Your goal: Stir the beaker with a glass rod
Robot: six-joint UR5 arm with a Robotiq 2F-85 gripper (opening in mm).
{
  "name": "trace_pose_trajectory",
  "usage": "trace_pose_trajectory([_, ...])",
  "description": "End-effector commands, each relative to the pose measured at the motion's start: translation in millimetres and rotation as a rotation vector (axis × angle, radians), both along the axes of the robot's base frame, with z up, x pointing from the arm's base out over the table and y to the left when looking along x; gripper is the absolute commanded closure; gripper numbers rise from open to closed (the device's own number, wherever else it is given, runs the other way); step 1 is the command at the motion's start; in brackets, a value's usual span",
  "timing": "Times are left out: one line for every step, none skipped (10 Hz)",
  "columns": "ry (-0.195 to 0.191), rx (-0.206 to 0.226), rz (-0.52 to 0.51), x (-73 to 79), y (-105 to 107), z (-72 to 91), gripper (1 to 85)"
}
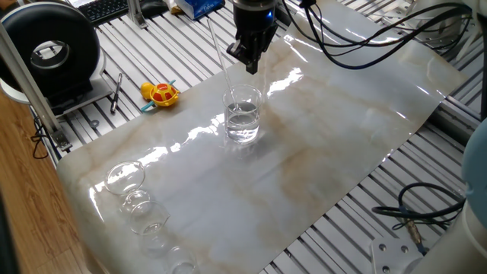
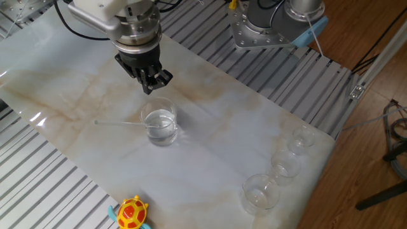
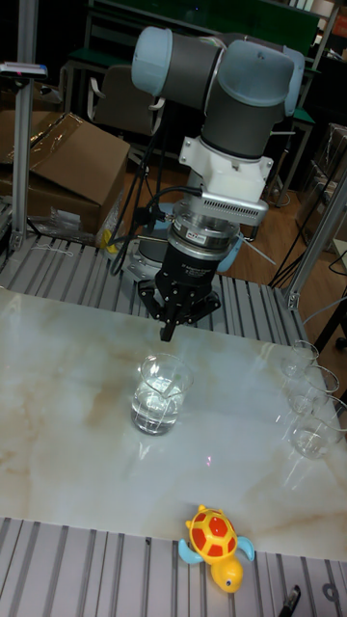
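Note:
The beaker (image 1: 242,114) (image 2: 159,125) (image 3: 161,393) stands upright on the marble sheet and holds clear liquid. The glass rod (image 2: 121,123) (image 1: 219,49) rests in it on a slant, its lower end in the liquid and its upper part leaning over the rim, with nothing holding it. My gripper (image 1: 251,67) (image 2: 150,88) (image 3: 166,333) hangs just above and behind the beaker's rim. It points down, its fingers are together at the tip, and nothing is between them. I cannot make out the rod in the tall fixed view.
Three small round glass vessels (image 2: 283,165) (image 1: 137,199) stand in a row near one edge of the sheet. A yellow and red toy turtle (image 1: 160,93) (image 3: 218,545) lies just off the sheet. Cables (image 1: 358,46) and the arm's base (image 2: 267,25) sit beyond it.

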State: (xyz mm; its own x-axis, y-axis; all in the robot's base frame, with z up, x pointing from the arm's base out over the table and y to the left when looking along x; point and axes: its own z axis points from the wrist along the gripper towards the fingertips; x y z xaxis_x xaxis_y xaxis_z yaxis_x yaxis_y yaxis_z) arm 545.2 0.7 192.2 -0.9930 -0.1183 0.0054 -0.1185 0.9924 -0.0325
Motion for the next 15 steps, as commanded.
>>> trace_pose_trajectory([0.005, 0.005, 0.003, 0.7, 3.8, 3.1, 74.7])
trace_pose_trajectory([0.006, 0.003, 0.008, 0.4, 3.5, 3.0, 74.7])
trace_pose_trajectory([0.008, -0.001, 0.012, -0.4, 2.1, 3.2, 74.7])
trace_pose_trajectory([0.008, -0.001, 0.014, -0.7, 1.9, 3.4, 74.7])
trace_pose_trajectory([0.007, -0.001, 0.015, -0.4, 1.6, 3.6, 74.7])
trace_pose_trajectory([0.01, -0.004, 0.012, -0.4, 0.7, 2.4, 74.7])
trace_pose_trajectory([0.019, -0.003, 0.005, -3.3, 0.2, 1.3, 74.7])
trace_pose_trajectory([0.018, 0.003, 0.002, -4.1, 0.7, 0.3, 74.7])
trace_pose_trajectory([0.02, 0.005, 0.009, -4.8, 1.0, 0.1, 74.7])
trace_pose_trajectory([0.02, 0.002, 0.015, -5.0, 0.6, 0.2, 74.7])
trace_pose_trajectory([0.019, -0.001, 0.018, -4.5, 0.0, 0.2, 74.7])
trace_pose_trajectory([0.019, -0.004, 0.018, -3.9, -0.2, 0.5, 74.7])
trace_pose_trajectory([0.019, -0.004, 0.013, -4.0, -0.2, 0.6, 74.7])
trace_pose_trajectory([0.019, -0.001, 0.007, -4.1, 0.4, 0.5, 74.7])
trace_pose_trajectory([0.019, -0.001, 0.007, -4.3, 0.1, 0.2, 74.7])
